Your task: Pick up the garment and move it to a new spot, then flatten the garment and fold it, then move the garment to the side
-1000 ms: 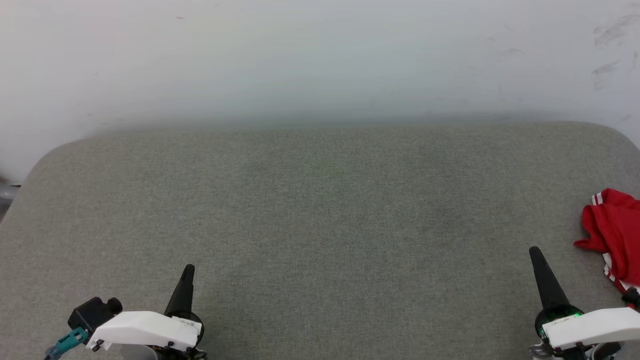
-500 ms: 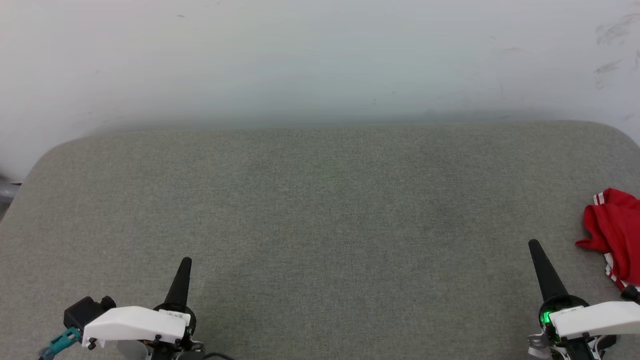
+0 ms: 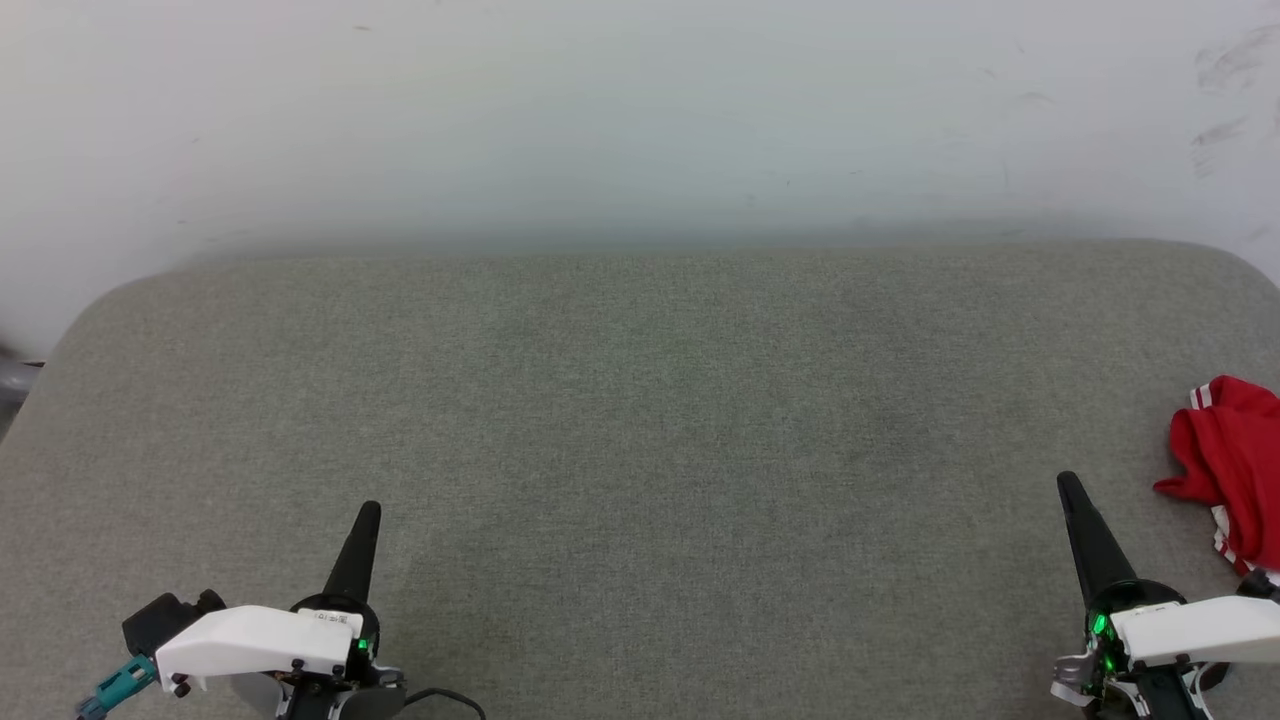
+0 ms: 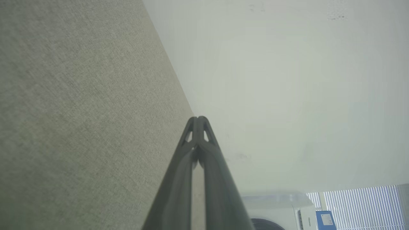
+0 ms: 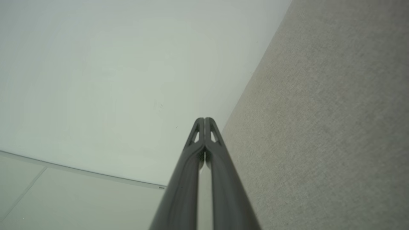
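Both clenched, empty: left gripper (image 3: 368, 512), right gripper (image 3: 1068, 485). Open the right wide before pinching the bunched red jersey (image 3: 1235, 450) at far right.

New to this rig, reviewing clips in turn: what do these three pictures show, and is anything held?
It is a wheeled robot with two arms, each ending in a two-fingered gripper. The wide picture is from its head camera, looking down at a grey fabric surface against a pale wall; the left gripper is lower left, the right gripper lower right. The other two pictures come from wrist cameras looking along each gripper: both are shut on nothing. The garment, a crumpled red shirt with striped trim, lies at the surface's right side, held by neither gripper.
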Controlling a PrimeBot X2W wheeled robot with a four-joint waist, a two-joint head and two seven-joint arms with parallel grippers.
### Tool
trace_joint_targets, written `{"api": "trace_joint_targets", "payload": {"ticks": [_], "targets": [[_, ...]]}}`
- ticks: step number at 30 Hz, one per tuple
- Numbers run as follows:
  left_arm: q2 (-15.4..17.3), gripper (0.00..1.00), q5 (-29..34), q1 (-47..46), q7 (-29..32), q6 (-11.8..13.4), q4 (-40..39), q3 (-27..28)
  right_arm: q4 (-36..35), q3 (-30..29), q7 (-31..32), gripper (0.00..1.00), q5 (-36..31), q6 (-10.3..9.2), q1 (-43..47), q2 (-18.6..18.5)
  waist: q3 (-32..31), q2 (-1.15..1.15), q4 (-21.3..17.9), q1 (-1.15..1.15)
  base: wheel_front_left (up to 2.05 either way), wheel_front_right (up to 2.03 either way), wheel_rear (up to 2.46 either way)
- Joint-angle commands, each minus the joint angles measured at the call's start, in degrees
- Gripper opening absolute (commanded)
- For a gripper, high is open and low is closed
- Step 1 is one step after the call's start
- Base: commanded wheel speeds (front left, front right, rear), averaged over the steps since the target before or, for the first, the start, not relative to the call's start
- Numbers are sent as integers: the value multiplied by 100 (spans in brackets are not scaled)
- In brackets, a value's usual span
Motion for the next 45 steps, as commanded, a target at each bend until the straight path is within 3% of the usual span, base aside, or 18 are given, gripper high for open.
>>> {"api": "trace_joint_targets", "payload": {"ticks": [1,39,45], "targets": [[-3,0,-104,-112,31,-66,-10,42,2,-10,31,0,111,-1,-130,12,1,0,1,0,0,0,0],[-221,0,-1502,-264,461,-315,65,469,421,-51,180,0,1702,-2,-441,63,59,0,38,0,0,0,0],[-220,0,-1471,-258,458,-308,63,460,414,-53,182,0,1670,-2,-425,62,59,0,38,0,0,0,0]]}}
